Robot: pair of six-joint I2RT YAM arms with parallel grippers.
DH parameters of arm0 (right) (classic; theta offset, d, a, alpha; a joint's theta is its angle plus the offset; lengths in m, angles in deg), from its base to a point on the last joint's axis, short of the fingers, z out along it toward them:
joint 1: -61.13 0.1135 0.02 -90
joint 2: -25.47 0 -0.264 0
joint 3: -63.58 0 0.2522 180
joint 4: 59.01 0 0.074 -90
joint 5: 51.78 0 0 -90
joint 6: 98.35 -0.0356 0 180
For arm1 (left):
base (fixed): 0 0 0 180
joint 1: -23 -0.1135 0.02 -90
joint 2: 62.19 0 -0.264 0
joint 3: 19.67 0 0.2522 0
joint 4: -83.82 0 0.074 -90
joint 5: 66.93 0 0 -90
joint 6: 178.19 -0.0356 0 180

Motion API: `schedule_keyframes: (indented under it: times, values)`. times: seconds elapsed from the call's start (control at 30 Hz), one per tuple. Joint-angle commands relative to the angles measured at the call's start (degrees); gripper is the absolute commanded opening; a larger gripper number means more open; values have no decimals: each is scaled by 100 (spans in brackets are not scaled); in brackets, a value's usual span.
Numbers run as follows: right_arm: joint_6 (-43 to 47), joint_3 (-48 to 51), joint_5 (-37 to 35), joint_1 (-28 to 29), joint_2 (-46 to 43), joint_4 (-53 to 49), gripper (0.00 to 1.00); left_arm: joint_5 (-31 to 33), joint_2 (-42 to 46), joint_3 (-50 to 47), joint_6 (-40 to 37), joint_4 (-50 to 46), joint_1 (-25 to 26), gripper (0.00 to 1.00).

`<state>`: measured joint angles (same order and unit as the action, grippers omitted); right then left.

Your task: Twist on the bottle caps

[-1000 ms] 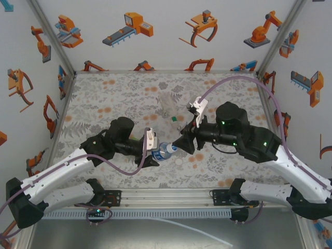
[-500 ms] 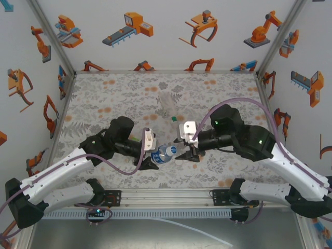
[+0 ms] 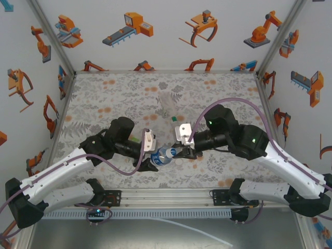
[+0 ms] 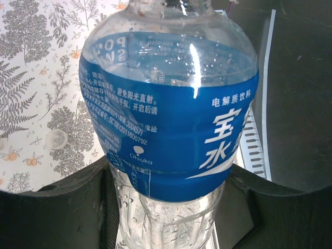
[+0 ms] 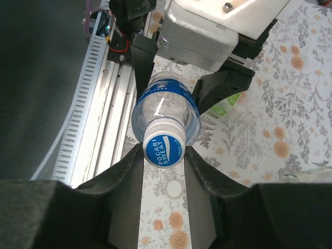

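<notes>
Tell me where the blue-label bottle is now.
Top view, front centre of the table: the blue-label bottle is clamped in the left gripper, its blue-and-white cap pinched by the right gripper.

You lose the neck of the bottle (image 4: 171, 119) at the top edge. The left pincer (image 5: 174, 92) half hides a green bottle (image 5: 225, 106).

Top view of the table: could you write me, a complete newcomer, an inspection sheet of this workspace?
Surface: floral-print tabletop.
Job's things: blue-label bottle held sideways, blue-printed cap on its neck; colourless bottle, green cap, white cap loose on the tabletop.
Clutter: nothing seen.
Claws: left claw grips the bottle's body; right claw closed on the blue-printed cap.
Cables: purple cable arching over each arm.
Surroundings: white walls with orange robot pictures.
</notes>
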<state>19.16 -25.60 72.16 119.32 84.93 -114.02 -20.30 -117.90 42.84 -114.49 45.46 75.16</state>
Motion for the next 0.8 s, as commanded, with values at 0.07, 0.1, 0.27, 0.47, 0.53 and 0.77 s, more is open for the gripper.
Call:
schedule_keyframes:
  times: [0.07, 0.1, 0.27, 0.47, 0.53, 0.77]
  values:
    - [-189, 44, 258, 15, 56, 163, 21, -117, -11, 231, -81, -27, 22, 0]
    - [-336, 49, 263, 16, 70, 187, 16, -76, -19, 231, -75, -27, 22, 0]
    - [-2644, 545, -493, 18, -21, 1134, 0, 296, -10, 231, -36, 6, 22, 0]
    - [-6527, 787, -2390, 23, 39, 1275, 0, 563, -74, 163, -80, 128, 23, 0]
    - [-7903, 583, -3119, 19, 175, 649, 0, 716, -113, 152, -89, 152, 22, 0]
    - [-9967, 656, -3407, -41, 398, 390, 0, 928, -194, 143, -267, 164, 22, 0]
